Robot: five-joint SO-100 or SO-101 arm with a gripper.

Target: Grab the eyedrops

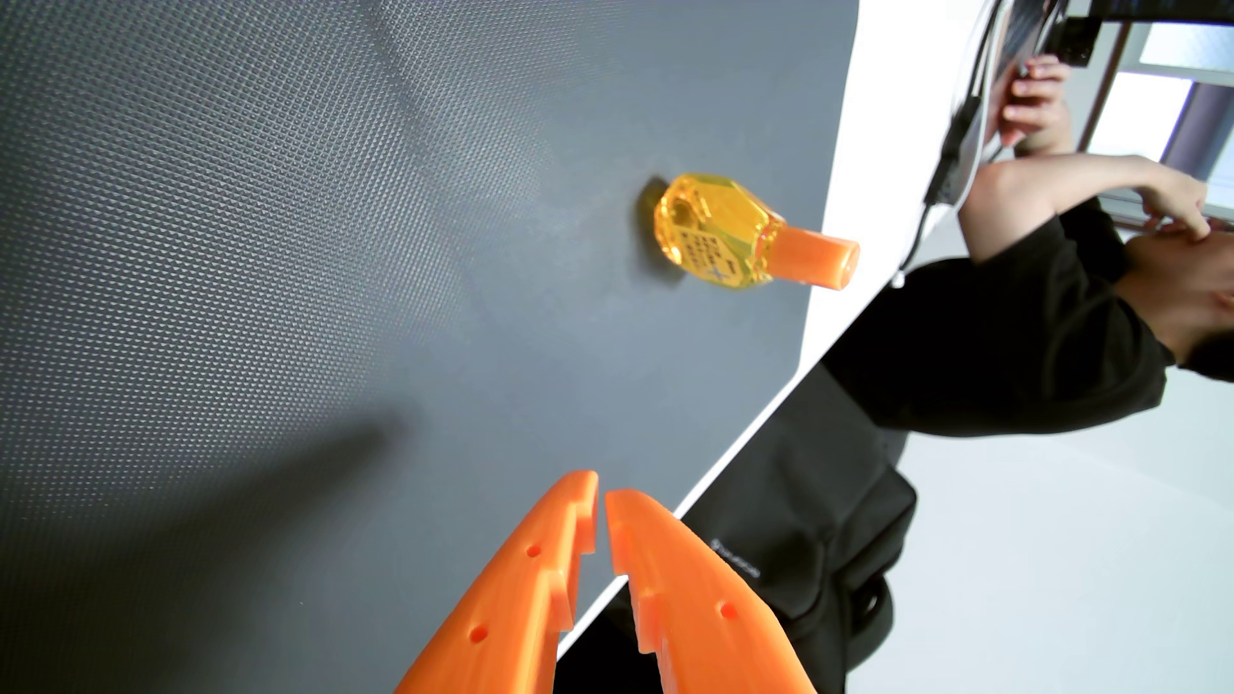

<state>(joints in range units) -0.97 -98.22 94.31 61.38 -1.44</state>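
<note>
The eyedrops (724,233) are a small clear yellow bottle with an orange cap, standing on the dark grey textured mat (300,267) near its right edge in the wrist view; the picture is tilted, so the cap points right. My orange gripper (601,490) enters from the bottom middle, well short of the bottle. Its two toothed fingers almost meet at the tips, with only a thin slit between them and nothing held.
The mat lies on a white table (861,167) whose edge runs diagonally down toward the gripper. A person in a black top (1001,340) sits beyond that edge at the right, with cables (948,153) and a black bag (814,534) nearby.
</note>
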